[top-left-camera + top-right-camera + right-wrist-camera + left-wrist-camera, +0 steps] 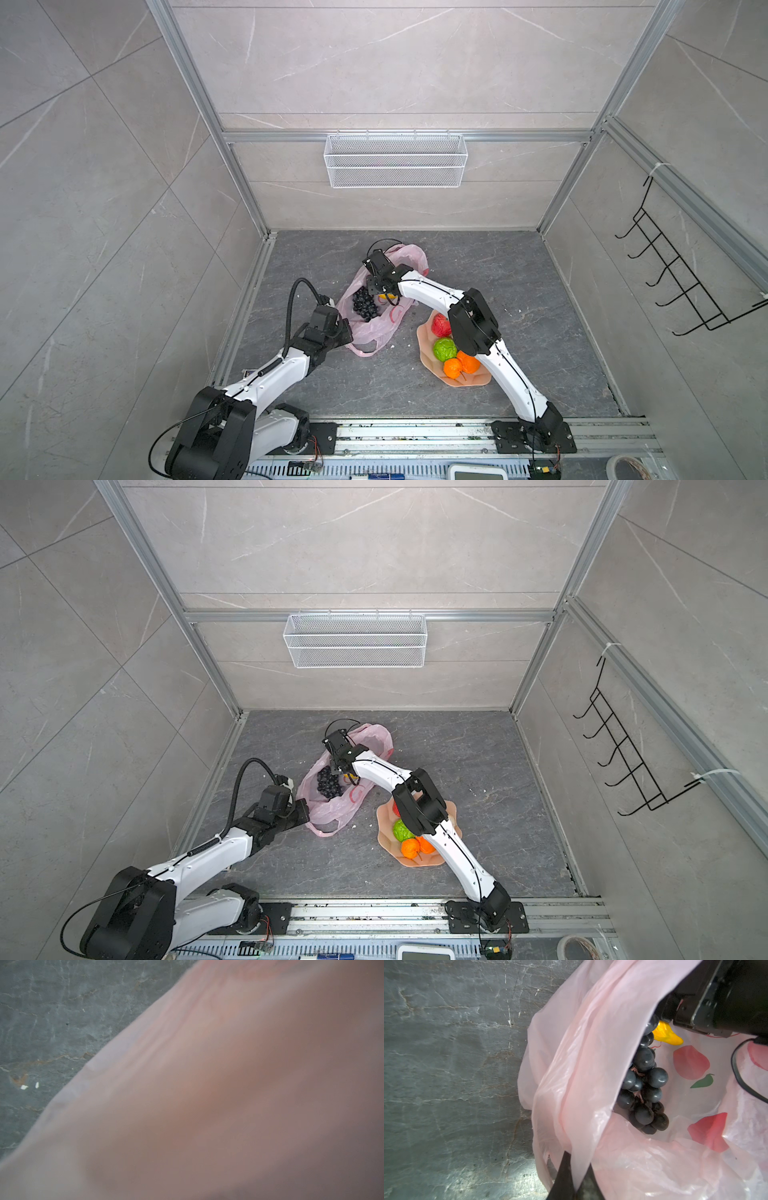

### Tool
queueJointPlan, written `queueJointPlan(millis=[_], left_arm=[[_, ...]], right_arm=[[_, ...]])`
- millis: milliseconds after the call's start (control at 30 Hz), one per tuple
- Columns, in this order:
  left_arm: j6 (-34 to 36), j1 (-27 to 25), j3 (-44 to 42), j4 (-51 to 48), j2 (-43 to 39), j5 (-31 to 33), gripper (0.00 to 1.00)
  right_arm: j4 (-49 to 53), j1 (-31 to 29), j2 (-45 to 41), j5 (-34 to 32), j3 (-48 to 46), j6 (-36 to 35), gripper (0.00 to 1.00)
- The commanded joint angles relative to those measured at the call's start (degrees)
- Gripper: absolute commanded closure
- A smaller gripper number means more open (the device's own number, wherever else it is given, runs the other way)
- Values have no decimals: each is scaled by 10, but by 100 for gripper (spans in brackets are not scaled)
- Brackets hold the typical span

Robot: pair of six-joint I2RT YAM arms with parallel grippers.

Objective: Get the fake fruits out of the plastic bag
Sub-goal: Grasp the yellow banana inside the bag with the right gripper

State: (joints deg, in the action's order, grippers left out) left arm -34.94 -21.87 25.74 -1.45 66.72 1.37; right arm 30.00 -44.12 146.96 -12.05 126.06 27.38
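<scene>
The pale pink plastic bag (pixel 365 332) (pixel 332 808) lies mouth-open on the dark stone floor. Inside it rest a dark purple grape bunch (pixel 365 304) (pixel 643 1088) and a yellow banana (pixel 386 297) (pixel 666 1035). My left gripper (pixel 347 332) (pixel 578 1167) is shut on the bag's rim and holds it up. My right gripper (pixel 380 292) (pixel 343 771) reaches down into the bag over the banana, its fingertips hidden. Bag film (pixel 228 1084) covers most of the right wrist view. A red apple (pixel 440 325), a green ball (pixel 444 348) and two oranges (pixel 452 368) sit on the plate.
The peach scalloped plate (pixel 424 357) lies right of the bag, under my right forearm. A white wire basket (pixel 395 160) hangs on the back wall and a black hook rack (pixel 681 274) on the right wall. An aluminium rail (pixel 415 432) runs along the front.
</scene>
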Motion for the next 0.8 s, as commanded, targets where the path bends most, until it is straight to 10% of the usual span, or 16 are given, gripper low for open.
queueJointPlan(millis=[0,767], left_arm=[[5,-2,14,5,9,1,97],[18,-2,32,4,29,0,97]], right_arm=[[12,-1,-34,-4,-20,-3,58],[-30,3,-141,39,-137,5,67]])
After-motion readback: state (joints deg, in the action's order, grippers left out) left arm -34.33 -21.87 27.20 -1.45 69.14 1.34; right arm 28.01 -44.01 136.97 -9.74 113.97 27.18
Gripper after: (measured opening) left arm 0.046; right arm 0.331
